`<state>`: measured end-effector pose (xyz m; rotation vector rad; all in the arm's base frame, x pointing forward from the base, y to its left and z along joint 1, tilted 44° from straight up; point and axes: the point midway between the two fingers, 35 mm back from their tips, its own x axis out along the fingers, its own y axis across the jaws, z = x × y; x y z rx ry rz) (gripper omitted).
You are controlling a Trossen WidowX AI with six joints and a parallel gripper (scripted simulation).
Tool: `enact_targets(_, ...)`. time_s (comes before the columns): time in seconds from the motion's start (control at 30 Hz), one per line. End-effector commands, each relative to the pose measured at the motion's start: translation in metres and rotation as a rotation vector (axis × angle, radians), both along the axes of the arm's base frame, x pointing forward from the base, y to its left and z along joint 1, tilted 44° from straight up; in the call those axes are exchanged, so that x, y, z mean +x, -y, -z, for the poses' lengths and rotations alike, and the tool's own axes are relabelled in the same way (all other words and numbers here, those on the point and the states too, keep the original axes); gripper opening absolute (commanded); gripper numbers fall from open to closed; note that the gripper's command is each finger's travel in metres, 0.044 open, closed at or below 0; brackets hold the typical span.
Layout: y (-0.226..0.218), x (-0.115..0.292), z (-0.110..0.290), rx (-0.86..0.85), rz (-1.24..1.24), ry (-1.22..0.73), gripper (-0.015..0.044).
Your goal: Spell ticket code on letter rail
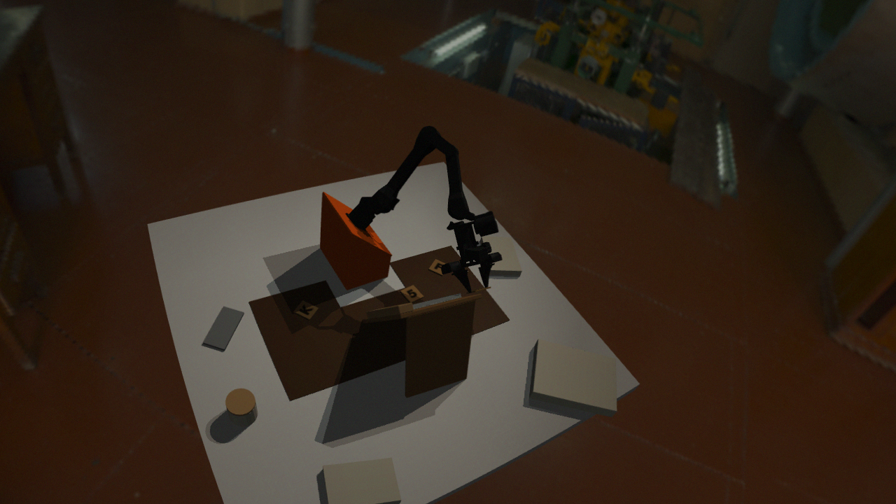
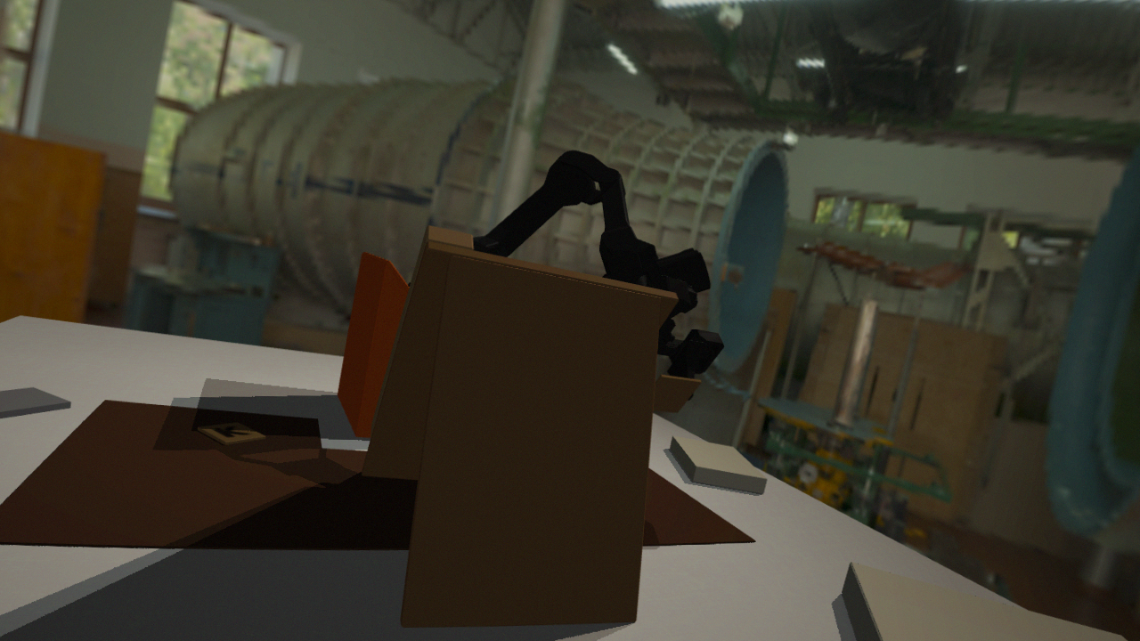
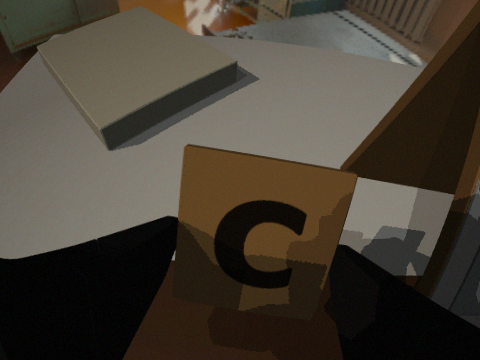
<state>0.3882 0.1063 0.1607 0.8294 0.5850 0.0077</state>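
Note:
My gripper [image 1: 478,288] [image 3: 255,243] is shut on the C tile [image 3: 197,190] [image 2: 678,392], gripping its left and right edges, letter facing the wrist camera. It holds the tile in the air beside the board's right end in the top view. The board [image 1: 438,344] [image 2: 533,430] stands upright with its back to the top and exterior views, so the rail's front and the ticket's code are hidden. A K tile [image 1: 306,310] [image 2: 231,434], a 5 tile [image 1: 411,293] and an F tile [image 1: 437,267], partly behind the gripper, lie flat on the brown mat [image 1: 281,369] [image 2: 79,510].
An orange wedge [image 1: 351,257] [image 2: 368,343] stands at the arm's base. Pale blocks [image 1: 573,376] [image 1: 360,479] [image 3: 140,75] lie around the counter. A grey slab [image 1: 223,327] [image 2: 28,401] and a round wooden-topped cylinder [image 1: 240,402] are at the left in the top view.

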Motion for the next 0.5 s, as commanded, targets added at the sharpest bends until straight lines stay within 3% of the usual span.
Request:
enact_targets(0.0,0.0009,-0.0022,0.0046,-0.003,-0.008,-0.005,0.0)
enact_targets(0.47,0.0056,-0.0037,0.0095,-0.003,-0.008,-0.005,0.0)
